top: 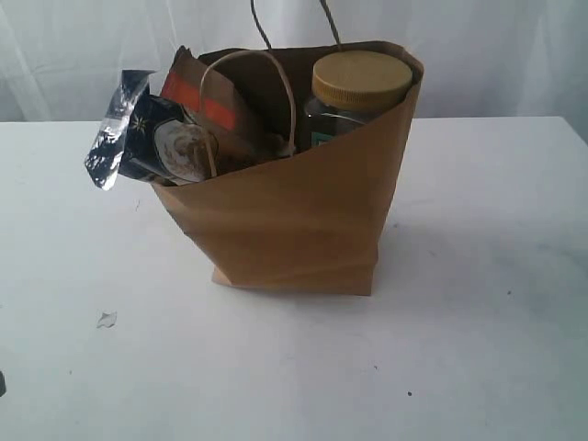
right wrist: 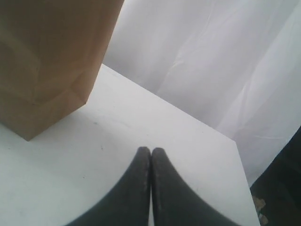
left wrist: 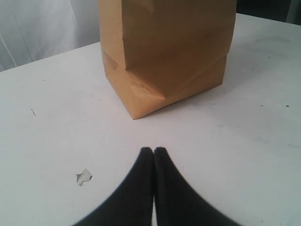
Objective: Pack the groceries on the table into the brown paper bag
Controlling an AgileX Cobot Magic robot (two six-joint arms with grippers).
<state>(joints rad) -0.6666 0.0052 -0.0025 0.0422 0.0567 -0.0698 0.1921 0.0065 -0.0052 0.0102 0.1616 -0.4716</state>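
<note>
Paper bag (top: pixel 294 220) holds tan-lidded jar (top: pixel 361 81), pouch (top: pixel 184 90); left hand (left wrist: pixel 154 150), right hand (right wrist: pixel 151 149) each closed.

The brown paper bag (top: pixel 294 220) hides all but the tops of the tan-lidded clear jar (top: pixel 360 87) and brown pouch (top: pixel 182 78), its rear handle (top: pixel 261 28) runs off the exterior view's upper edge, and both wrist views crop its mouth.

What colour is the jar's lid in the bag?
The jar lid is tan-yellow; exterior view shows it best.
</note>
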